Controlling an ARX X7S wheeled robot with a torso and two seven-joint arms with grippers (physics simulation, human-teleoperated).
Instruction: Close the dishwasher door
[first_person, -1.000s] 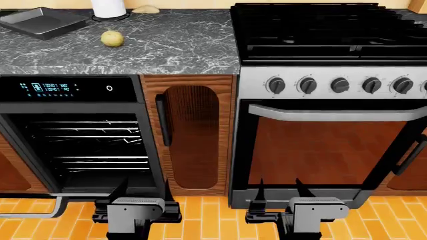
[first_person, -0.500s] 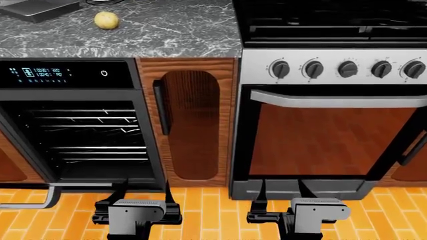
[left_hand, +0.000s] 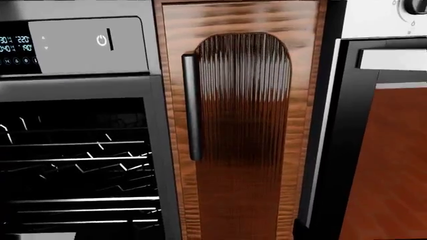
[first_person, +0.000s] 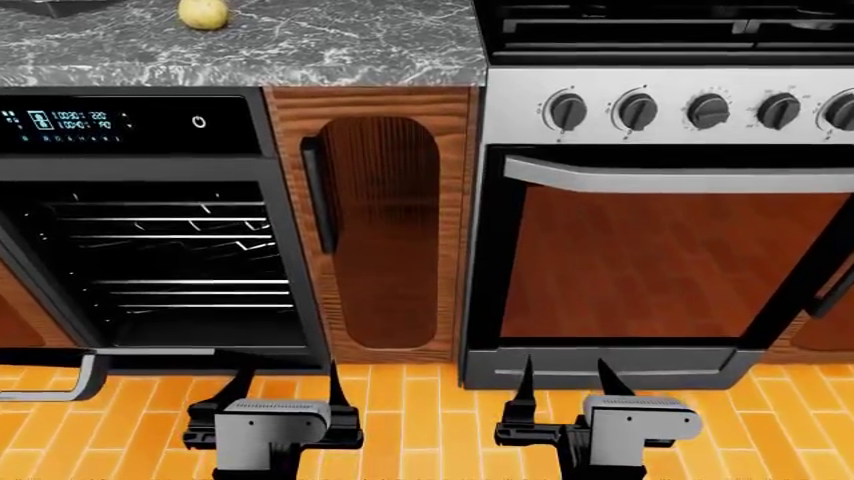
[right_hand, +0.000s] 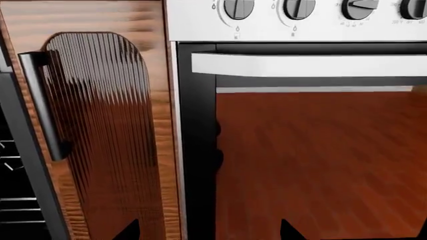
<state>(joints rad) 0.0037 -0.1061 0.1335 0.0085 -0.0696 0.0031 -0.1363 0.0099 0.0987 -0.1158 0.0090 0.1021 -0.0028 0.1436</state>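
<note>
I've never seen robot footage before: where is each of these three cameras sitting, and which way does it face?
Head view: high up, looking forward and down at the open black dishwasher and steel oven; left gripper and right gripper both show.
Left wrist view: low, facing the dishwasher racks; no gripper visible.
Right wrist view: low, facing the oven; dark fingertips show.
All share the narrow wooden cabinet door.

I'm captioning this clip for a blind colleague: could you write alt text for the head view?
An open dishwasher shows wire racks under a blue display; its lowered dishwasher door shows only a curved silver handle near the orange floor. The left gripper and right gripper hang low, jaws apart, holding nothing. A narrow wooden cabinet door separates the dishwasher from the oven.
</note>
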